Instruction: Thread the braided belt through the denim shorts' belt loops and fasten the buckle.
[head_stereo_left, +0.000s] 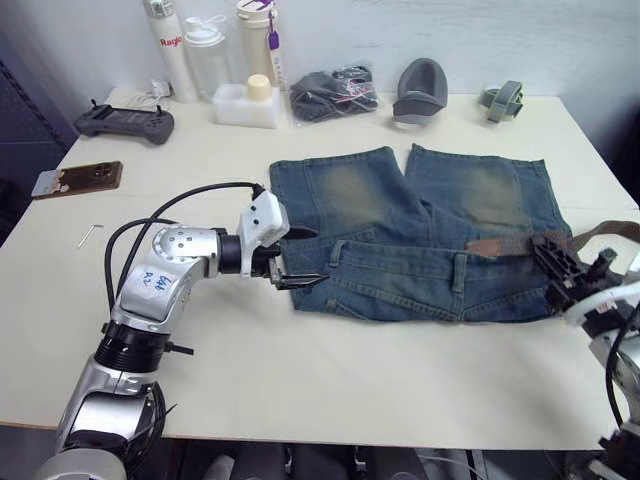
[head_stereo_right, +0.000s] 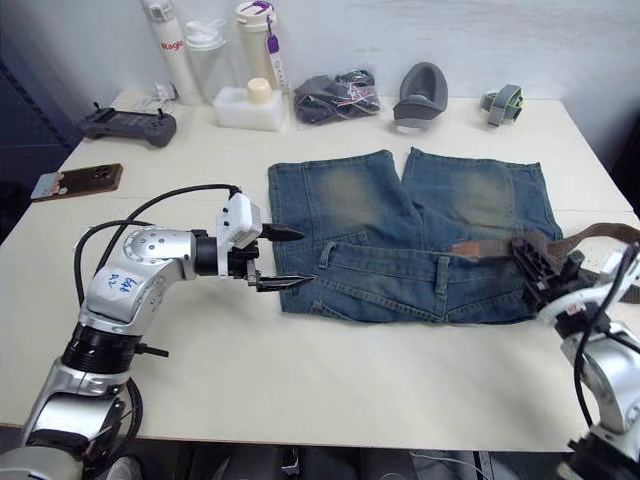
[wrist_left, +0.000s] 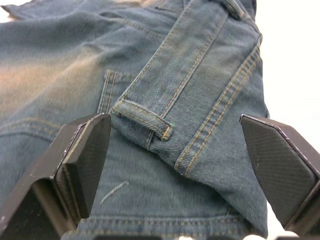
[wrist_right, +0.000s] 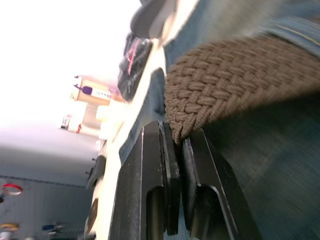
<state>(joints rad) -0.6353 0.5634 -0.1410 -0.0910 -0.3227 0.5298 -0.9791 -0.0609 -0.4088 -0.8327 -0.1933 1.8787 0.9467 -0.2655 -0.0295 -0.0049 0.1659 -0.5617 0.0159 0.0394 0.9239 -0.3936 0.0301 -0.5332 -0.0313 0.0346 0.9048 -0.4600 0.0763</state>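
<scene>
- the denim shorts (head_stereo_left: 420, 240) lie flat on the tabletop (head_stereo_left: 330, 370), well toward its right side, waistband toward the near edge and legs pointing to the far edge.
- the braided belt (head_stereo_left: 505, 243) lies across the right part of the waistband and trails off toward the tabletop's right edge; the buckle cannot be made out.
- the right gripper (wrist_right: 177, 145) sits at the right end of the waistband with its jaws pinched shut on the woven belt, as its wrist view shows up close.
- the left gripper (head_stereo_left: 293, 256) hovers at the left end of the waistband, jaws wide open, both fingers above the denim, touching nothing.
- a belt loop (wrist_left: 142, 120) lies flat against the waistband right between those open jaws.
- judged step: feeding the belt along the waistband, with most loops not yet threaded.
- to do it well, the left jaws should probably pin or lift the waistband beside a loop so it stands open, while the right hand pushes the belt in flat, not twisted.
- risk: pulling without anchoring could drag the shorts across the tabletop and bunch the waistband.
</scene>
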